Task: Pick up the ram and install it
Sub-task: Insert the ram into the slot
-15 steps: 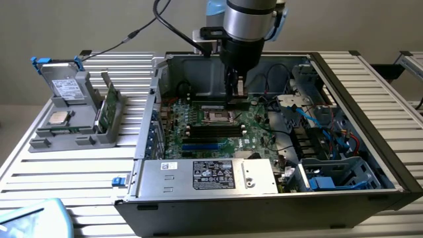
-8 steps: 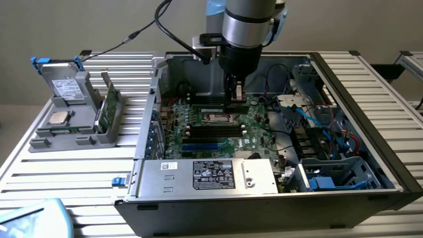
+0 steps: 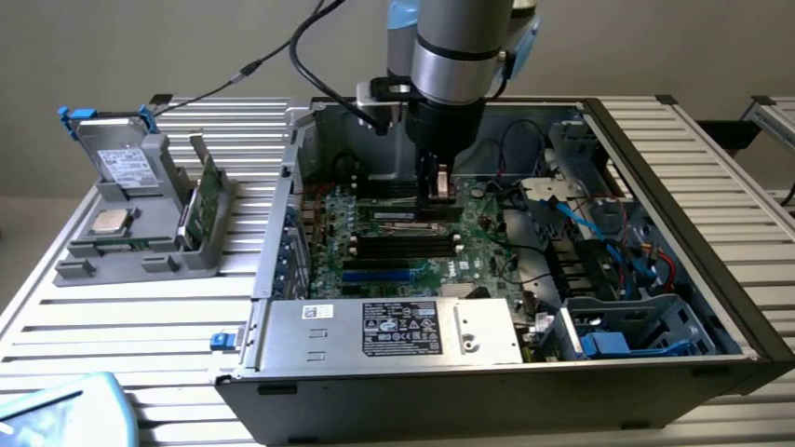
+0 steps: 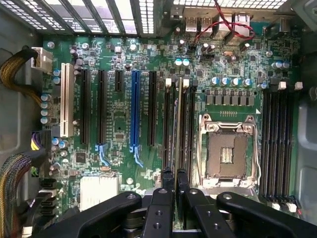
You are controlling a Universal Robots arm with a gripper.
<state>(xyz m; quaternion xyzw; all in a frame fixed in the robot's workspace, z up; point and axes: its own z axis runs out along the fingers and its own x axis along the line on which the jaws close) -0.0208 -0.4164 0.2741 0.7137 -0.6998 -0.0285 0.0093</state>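
The jaws are drawn in to a narrow gap. In the wrist view the gripper [image 4: 174, 177] has its two black fingers [image 4: 167, 181] pressed against the flat sides of the ram [image 4: 174, 129]. The ram is seen edge-on as a thin grey-green strip. It runs along a black memory slot [image 4: 167, 124] with white end clips, but whether it is seated cannot be told.

This view also shows the green motherboard [image 4: 119, 114] in detail. There are long black slots, one blue slot [image 4: 134, 109], one white slot [image 4: 66, 99] and a square CPU socket [image 4: 229, 148] in a bright metal frame. Braided yellow-and-black cables [image 4: 15, 69] lie at the board's edge.

The exterior view shows the setting. The silver arm [image 3: 448, 56] comes straight down into an open, dark metal computer case [image 3: 497, 400]. The gripper stands over the board at about twelve o'clock from the case's middle. A silver power-supply box [image 3: 385, 326] with a black label lies at six o'clock in the case. Blue cables [image 3: 597, 219] and a drive cage lie toward three to four o'clock.

At nine o'clock from the case, on the exterior view's left, a grey plastic holder [image 3: 87, 265] stands on the ribbed aluminium table [image 3: 125, 326]. The holder carries an upright hard drive [image 3: 125, 168], a flat square processor [image 3: 112, 221] and a green card [image 3: 203, 191] standing on edge.
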